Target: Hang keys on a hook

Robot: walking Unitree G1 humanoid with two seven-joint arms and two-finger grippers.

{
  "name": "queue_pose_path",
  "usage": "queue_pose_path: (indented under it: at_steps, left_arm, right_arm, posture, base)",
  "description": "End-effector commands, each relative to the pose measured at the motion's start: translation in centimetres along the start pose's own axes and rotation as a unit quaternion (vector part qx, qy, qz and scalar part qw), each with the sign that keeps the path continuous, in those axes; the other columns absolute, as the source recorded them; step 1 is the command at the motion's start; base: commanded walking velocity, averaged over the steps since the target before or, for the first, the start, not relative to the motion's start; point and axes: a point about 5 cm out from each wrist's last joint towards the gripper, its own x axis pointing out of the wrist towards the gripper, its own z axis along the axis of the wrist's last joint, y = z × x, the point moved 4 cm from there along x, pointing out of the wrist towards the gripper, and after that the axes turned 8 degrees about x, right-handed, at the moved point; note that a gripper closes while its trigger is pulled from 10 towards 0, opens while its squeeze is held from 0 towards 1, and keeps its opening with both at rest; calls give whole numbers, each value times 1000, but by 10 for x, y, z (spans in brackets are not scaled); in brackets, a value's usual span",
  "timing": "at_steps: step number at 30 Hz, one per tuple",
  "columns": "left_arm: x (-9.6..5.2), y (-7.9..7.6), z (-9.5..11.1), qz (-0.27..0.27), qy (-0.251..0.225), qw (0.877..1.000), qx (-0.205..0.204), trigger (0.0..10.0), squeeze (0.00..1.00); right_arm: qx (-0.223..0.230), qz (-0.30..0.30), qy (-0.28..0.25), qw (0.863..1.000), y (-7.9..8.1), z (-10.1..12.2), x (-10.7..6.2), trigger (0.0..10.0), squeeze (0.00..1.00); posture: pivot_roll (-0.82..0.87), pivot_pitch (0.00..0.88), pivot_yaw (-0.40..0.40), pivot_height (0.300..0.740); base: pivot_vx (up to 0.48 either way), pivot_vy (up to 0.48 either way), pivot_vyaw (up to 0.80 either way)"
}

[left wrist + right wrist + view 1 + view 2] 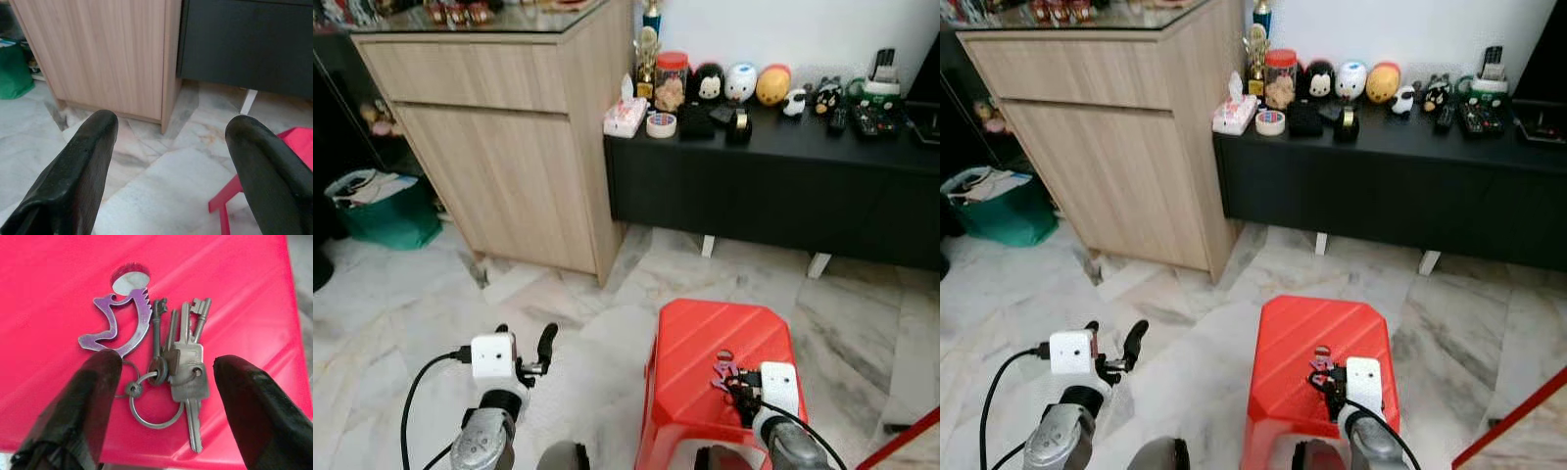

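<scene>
A bunch of several metal keys on rings, with a purple bird-shaped tag, lies flat on the top of a red plastic stool. In the eye views the keys sit near the stool's front edge. My right gripper hovers just above them, open, one finger on each side of the bunch and nothing held. My left gripper is open over the marble floor to the left of the stool, with nothing between its fingers.
A tall wooden cabinet stands ahead on the left. Beside it runs a low black sideboard loaded with toys and small items. A green bag sits at far left. A red rod crosses the lower right corner.
</scene>
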Motion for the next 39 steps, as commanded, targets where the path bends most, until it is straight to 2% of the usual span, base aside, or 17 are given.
queue_pose_path:
  at_steps: [1, 3, 4, 5, 6, 12, 18, 31, 34, 39]
  left_arm:
    - [-2, 0, -3, -4, 10, 1000, 6, 10000, 0]
    - [-2, 0, -4, -4, 10, 1000, 6, 10000, 0]
    - [-2, 0, -3, -4, 10, 1000, 6, 10000, 0]
    - [-2, 1, -3, -4, 10, 1000, 7, 10000, 0]
    - [-2, 1, -4, -4, 11, 1000, 7, 10000, 0]
    - [-3, -1, -4, -5, 13, 1000, 7, 10000, 0]
    - [-4, -1, -5, -5, 16, 1000, 8, 10000, 0]
    - [-4, -2, -7, -6, 19, 1000, 9, 10000, 0]
    - [-4, -1, -7, -6, 20, 1000, 10, 10000, 0]
    - [-4, -2, -7, -8, 21, 1000, 11, 10000, 0]
  right_arm:
    - [-1, 4, 2, 1000, 4, 4, 2, 10000, 1000]
    - [0, 5, 4, 1000, 4, 4, 3, 10000, 1000]
    - [0, 8, 3, 1000, 5, 6, 4, 10000, 59]
    - [-1, 10, 4, 1000, 6, 7, 4, 10000, 59]
    - [-1, 12, 4, 1000, 7, 9, 5, 10000, 0]
    - [-5, 21, 16, 1000, 14, 11, 8, 10000, 0]
    - [-25, 20, 21, 999, 14, 12, 9, 10000, 0]
    - [-16, -40, 29, 999, -8, 7, 8, 10000, 0]
    - [2, -44, 18, 999, -10, 11, 8, 10000, 0]
    - [-2, -34, 21, 999, -6, 10, 8, 10000, 0]
  posture:
    - [20, 54, 38, 633]
    - [20, 54, 38, 633]
    - [24, 62, 42, 633]
    - [24, 62, 42, 633]
    - [24, 62, 42, 633]
    - [25, 69, 41, 633]
    - [26, 73, 40, 633]
    - [24, 74, 41, 633]
    - [25, 74, 41, 633]
    - [25, 72, 42, 633]
  base:
    - [0, 0, 0]
    - [0, 0, 0]
    - [0, 0, 0]
    - [0, 0, 0]
    - [0, 0, 0]
    - [0, 0, 0]
    - [0, 0, 0]
    - [0, 0, 0]
    - [0, 0, 0]
    - [0, 0, 0]
